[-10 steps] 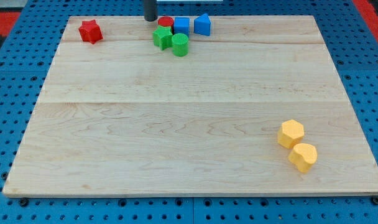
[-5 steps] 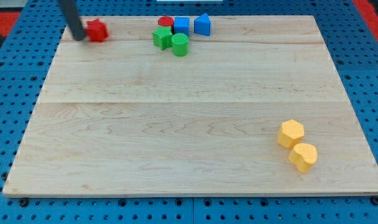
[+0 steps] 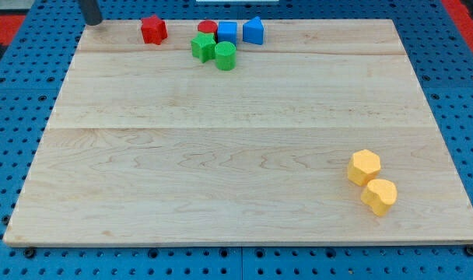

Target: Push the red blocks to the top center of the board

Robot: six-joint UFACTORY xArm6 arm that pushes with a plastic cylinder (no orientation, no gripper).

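A red star block (image 3: 152, 29) lies near the top edge of the wooden board (image 3: 236, 155), left of centre. A red round block (image 3: 207, 28) lies at the top centre, touching a blue cube (image 3: 227, 32). My tip (image 3: 92, 21) is at the board's top left corner, well to the left of the red star and apart from it.
A blue pointed block (image 3: 254, 30) sits right of the blue cube. A green star block (image 3: 203, 47) and a green cylinder (image 3: 225, 56) lie just below the red round block. Two yellow blocks (image 3: 364, 167) (image 3: 379, 196) lie at the bottom right.
The red star block has slid to the right, from the top left toward the cluster. My tip went left from the top centre to the star, then drew back to the top left corner.
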